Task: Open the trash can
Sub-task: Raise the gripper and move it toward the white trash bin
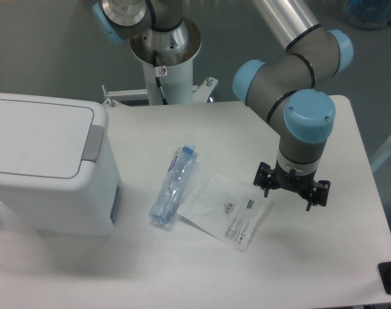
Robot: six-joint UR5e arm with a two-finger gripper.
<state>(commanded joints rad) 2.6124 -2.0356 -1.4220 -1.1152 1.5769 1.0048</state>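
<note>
Hanging over the right of the table [324, 257], the end effector [292, 193] grips nothing; its finger spread cannot be told. Just left lie a clear packet [224, 209] and a bottle [173, 185]. The trash can [47, 161] sits far left, lid shut.

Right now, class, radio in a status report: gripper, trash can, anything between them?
Gripper over table's right side, holding nothing, jaw state unclear. Trash can far left, lid shut. Bottle and plastic packet lie between.
</note>
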